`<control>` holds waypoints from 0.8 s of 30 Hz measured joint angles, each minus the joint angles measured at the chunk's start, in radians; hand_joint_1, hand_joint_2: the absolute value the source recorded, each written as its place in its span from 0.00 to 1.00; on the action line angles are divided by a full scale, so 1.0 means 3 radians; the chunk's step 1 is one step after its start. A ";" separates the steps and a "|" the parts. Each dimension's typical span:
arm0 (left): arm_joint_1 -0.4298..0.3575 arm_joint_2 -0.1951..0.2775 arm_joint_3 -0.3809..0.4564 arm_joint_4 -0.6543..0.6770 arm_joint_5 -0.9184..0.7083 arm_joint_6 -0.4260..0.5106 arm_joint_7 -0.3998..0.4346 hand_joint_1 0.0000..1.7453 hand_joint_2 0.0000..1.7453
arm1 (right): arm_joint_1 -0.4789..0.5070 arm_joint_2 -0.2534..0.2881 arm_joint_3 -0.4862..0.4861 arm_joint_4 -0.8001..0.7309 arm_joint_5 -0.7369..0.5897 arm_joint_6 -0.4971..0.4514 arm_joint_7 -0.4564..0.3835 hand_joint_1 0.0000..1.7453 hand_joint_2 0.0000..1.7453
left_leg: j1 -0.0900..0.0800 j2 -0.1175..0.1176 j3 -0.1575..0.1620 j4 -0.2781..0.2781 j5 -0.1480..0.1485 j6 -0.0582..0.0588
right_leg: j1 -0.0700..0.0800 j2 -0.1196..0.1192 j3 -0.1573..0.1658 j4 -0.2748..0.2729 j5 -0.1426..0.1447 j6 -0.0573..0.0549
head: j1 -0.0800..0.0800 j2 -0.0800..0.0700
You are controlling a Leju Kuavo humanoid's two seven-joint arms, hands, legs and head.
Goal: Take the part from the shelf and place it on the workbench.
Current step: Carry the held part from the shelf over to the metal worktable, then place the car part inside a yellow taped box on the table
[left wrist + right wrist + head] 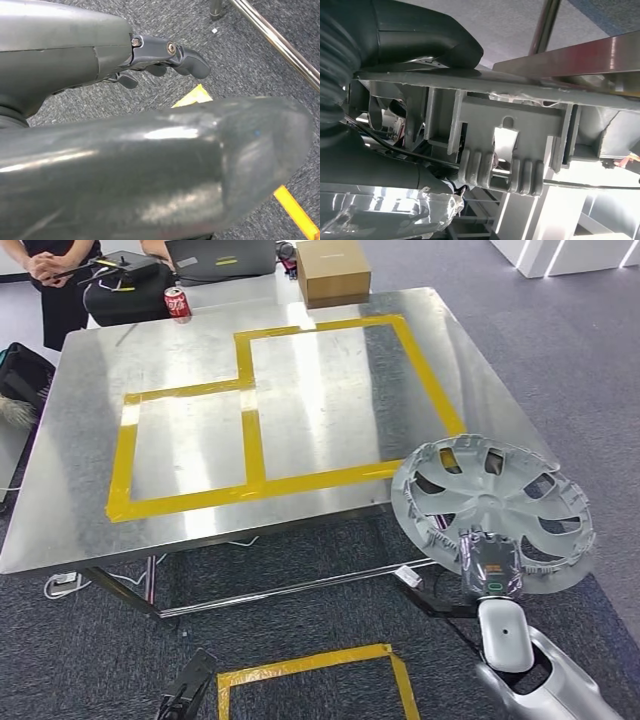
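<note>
The part is a silver hubcap [490,495] with curved spokes. My right hand [490,565] grips its near rim and holds it tilted over the front right corner of the steel workbench [302,390]. In the right wrist view grey clips stand on the hubcap's ribbed underside [508,135], with the workbench edge just beyond. My left hand [162,55] hangs low over the grey carpet, its dark fingers stretched out and holding nothing.
Yellow tape marks two rectangles [256,430] on the workbench top. At its far edge stand a red can [177,303], a cardboard box [333,270] and a black bag [124,290], with a person [53,280] behind. A yellow tape square [317,675] lies on the floor.
</note>
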 joint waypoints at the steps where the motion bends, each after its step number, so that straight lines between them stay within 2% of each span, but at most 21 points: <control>1: 0.0000 0.0001 -0.0001 0.0000 0.0000 0.0000 0.0002 0.00 0.00 | -0.0007 0.0007 0.0006 0.0004 0.0000 0.0000 0.0000 1.00 1.00 | 0.0000 0.0000 0.0000 0.0000 0.0000 0.0000 | 0.0000 0.0000 0.0000 0.0000 0.0000 0.0000 | 0.0000 0.0000; 13: -0.0001 0.0006 -0.0022 0.0000 -0.0020 0.0017 0.0023 0.00 0.00 | -0.0061 0.0066 0.0078 0.0015 0.0000 -0.0122 0.0001 1.00 1.00 | 0.0000 0.0000 0.0000 0.0000 0.0000 0.0000 | 0.0000 0.0000 0.0000 0.0000 0.0001 -0.0001 | 0.0000 0.0000; 19: -0.0009 0.0007 -0.0083 0.0000 -0.0099 0.0034 0.0060 0.00 0.00 | -0.0108 0.0131 0.0264 -0.0031 0.0000 -0.0263 -0.0002 1.00 1.00 | 0.0000 0.0000 0.0000 0.0000 0.0000 -0.0001 | 0.0000 0.0000 -0.0001 0.0000 0.0001 -0.0001 | 0.0000 0.0000; 22: -0.0021 0.0009 -0.0104 -0.0002 -0.0111 0.0007 0.0067 0.00 0.00 | -0.0128 0.0154 0.0348 -0.0074 -0.0001 -0.0309 -0.0003 1.00 1.00 | -0.0008 0.0001 0.0014 -0.0037 -0.0038 0.0041 | -0.0013 -0.0001 0.0025 -0.0064 -0.0011 0.0043 | -0.0002 0.0000; 24: -0.0027 0.0007 -0.0117 -0.0006 -0.0114 0.0000 0.0066 0.00 0.00 | -0.0143 0.0160 0.0386 -0.0115 -0.0002 -0.0327 -0.0003 1.00 1.00 | 0.0009 0.0000 0.0103 -0.0156 -0.0035 0.0082 | -0.0010 -0.0001 0.0026 -0.0062 -0.0024 0.0074 | 0.0005 0.0000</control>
